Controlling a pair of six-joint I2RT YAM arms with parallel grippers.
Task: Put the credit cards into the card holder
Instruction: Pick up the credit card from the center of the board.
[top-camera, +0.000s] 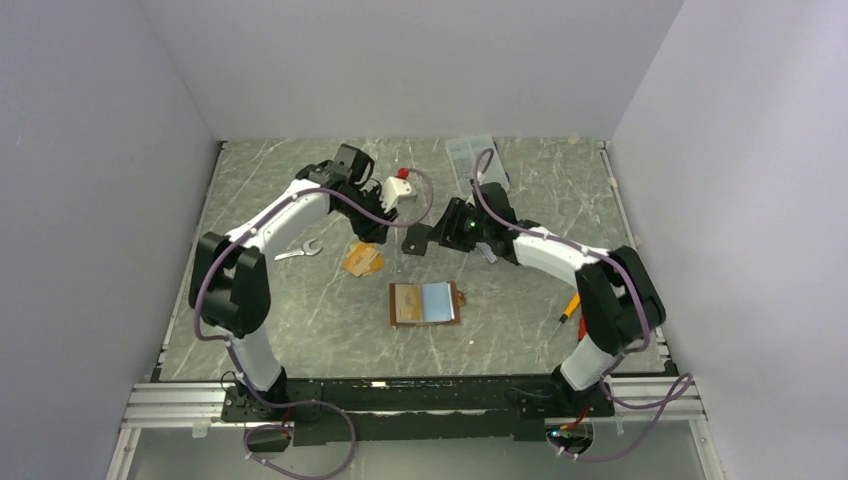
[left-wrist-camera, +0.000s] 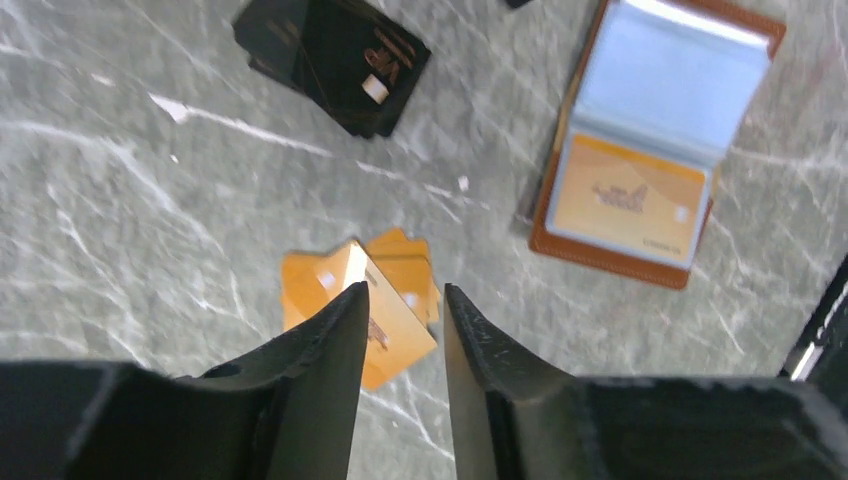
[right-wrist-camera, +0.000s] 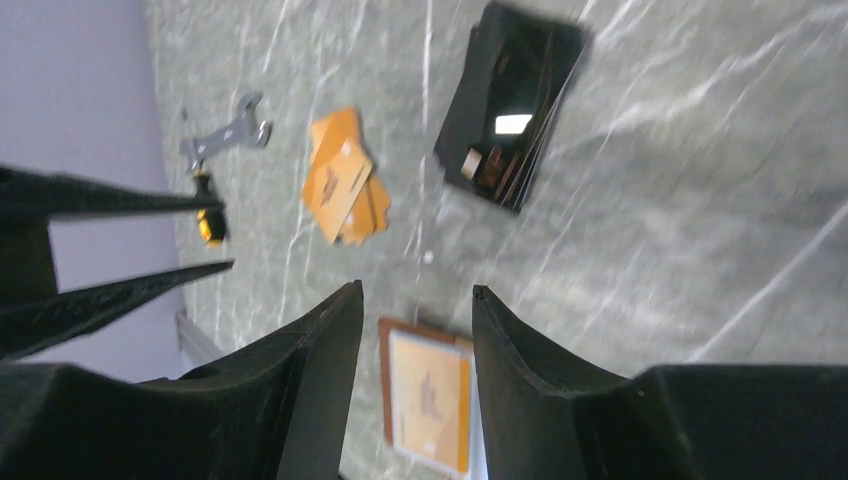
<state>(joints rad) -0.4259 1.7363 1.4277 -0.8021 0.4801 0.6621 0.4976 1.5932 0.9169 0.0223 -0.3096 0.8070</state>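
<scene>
The brown card holder (top-camera: 425, 303) lies open on the table, pale blue pockets up, with an orange card (left-wrist-camera: 625, 200) in one pocket. It also shows in the left wrist view (left-wrist-camera: 650, 150) and the right wrist view (right-wrist-camera: 430, 395). Loose orange-tan cards (top-camera: 362, 260) lie left of it. A stack of black cards (top-camera: 417, 240) lies behind it. My left gripper (left-wrist-camera: 405, 292) is open and empty, just above the orange cards (left-wrist-camera: 385, 300). My right gripper (right-wrist-camera: 415, 290) is open and empty, above the table just right of the black cards (right-wrist-camera: 510, 100). I cannot make out a silver-grey card.
A wrench (top-camera: 298, 250) lies at the left. An orange-handled screwdriver (top-camera: 568, 313) lies at the right near the right arm. A clear compartment box (top-camera: 475, 160) sits at the back. A white object with a red cap (top-camera: 397, 188) sits beside the left wrist.
</scene>
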